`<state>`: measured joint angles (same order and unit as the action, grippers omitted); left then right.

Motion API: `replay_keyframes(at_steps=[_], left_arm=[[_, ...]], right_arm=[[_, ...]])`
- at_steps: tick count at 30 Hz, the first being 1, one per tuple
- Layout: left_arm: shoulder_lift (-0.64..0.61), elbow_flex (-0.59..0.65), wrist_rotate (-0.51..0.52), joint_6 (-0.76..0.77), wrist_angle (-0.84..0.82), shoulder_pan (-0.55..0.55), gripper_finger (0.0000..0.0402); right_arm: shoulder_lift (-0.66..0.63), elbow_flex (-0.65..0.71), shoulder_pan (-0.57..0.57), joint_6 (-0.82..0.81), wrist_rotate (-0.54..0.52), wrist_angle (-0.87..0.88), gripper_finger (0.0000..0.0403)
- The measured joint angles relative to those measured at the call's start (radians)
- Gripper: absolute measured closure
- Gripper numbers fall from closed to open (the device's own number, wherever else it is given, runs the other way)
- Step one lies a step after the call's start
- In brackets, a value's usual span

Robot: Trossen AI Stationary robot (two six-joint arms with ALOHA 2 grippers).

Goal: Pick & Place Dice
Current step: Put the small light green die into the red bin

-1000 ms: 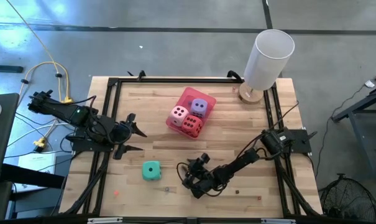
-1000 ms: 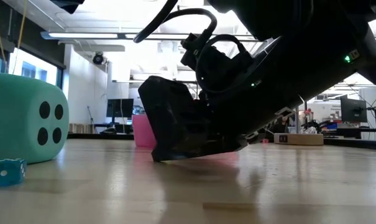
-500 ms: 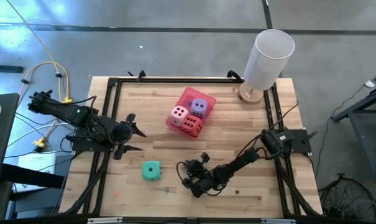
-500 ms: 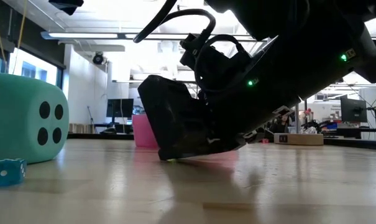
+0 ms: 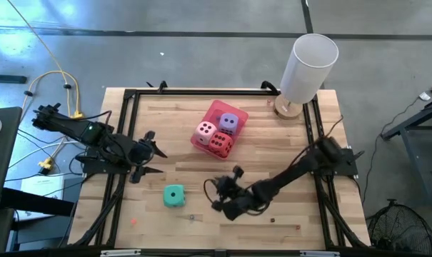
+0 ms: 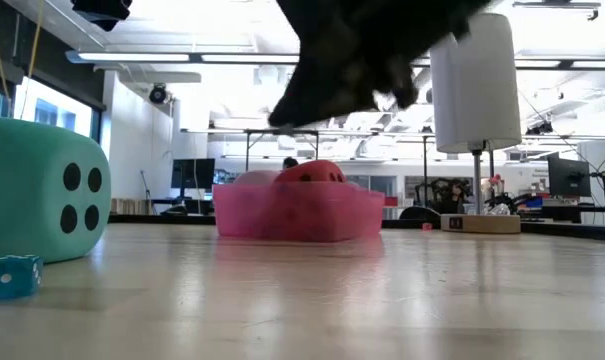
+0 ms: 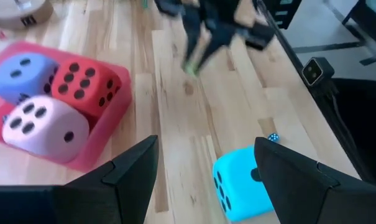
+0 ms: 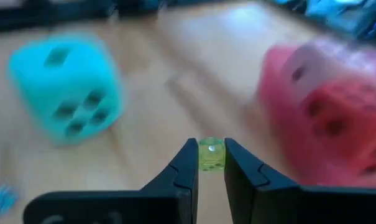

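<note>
Jaws of the right gripper (image 8: pixel 207 163), clenched on a tiny yellow-green die (image 8: pixel 210 154), had lifted off the surface (image 5: pixel 273 143), suggesting carriage toward the pink tray (image 5: pixel 214 113) beyond them.

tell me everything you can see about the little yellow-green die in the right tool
The small die is a translucent yellow-green cube, far smaller than the soft teal die and the red die beyond it. The right tool pinches it between its two dark fingertips, above the wooden table. Only the fingers touch it. Its pips are too faint to count.
</note>
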<state>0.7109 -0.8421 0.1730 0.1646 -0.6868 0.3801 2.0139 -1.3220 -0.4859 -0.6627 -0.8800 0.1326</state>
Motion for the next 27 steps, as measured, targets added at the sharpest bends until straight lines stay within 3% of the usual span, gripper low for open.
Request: replay_keyframes(at_steps=[7, 11, 17, 21, 27], left_arm=[[0.0, 0.104, 0.0, 0.036, 0.106, 0.018, 0.0145], [0.006, 0.207, 0.0, 0.039, 0.272, 0.039, 0.0145], [0.007, 0.369, -0.001, 0.039, 0.523, 0.075, 0.0145], [0.008, 0.442, -0.012, 0.083, 0.643, 0.109, 0.0145], [0.007, 0.475, -0.017, 0.14, 0.701, 0.158, 0.0145]], right_arm=[[-0.184, -0.002, 0.048, 0.175, -0.122, 0.015, 0.0367], [-0.253, -0.001, 0.134, 0.193, -0.089, 0.027, 0.0367], [-0.28, -0.002, 0.302, 0.141, 0.066, 0.024, 0.0367], [-0.263, -0.002, 0.447, 0.076, 0.24, 0.039, 0.0367], [-0.192, -0.002, 0.572, 0.08, 0.432, 0.018, 0.0367]])
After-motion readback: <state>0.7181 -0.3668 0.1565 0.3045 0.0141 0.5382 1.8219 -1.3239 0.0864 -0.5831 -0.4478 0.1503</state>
